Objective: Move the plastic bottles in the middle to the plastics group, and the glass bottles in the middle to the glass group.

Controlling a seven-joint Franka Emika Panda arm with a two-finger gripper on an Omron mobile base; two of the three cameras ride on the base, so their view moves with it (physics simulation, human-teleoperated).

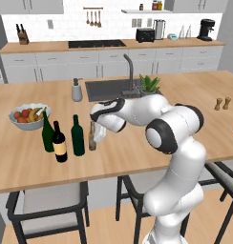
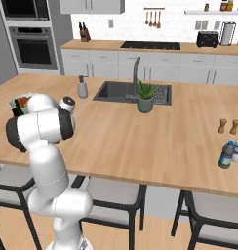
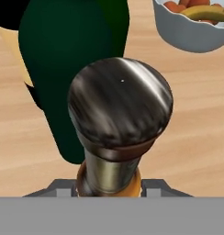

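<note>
Our two-finger gripper (image 1: 96, 136) pinches the slim brown glass bottle with a pale label (image 1: 92, 138) at its neck, at three o'clock of the tall dark green wine bottle (image 1: 78, 137). We judge it rigid, slick, breakable; hold firmly.

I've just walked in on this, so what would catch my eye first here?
The white arm bends low over the island counter, its gripper around a slim brown bottle beside three dark wine bottles. From the hand camera, that bottle's dark cap looms large. A fruit bowl sits behind them.
</note>
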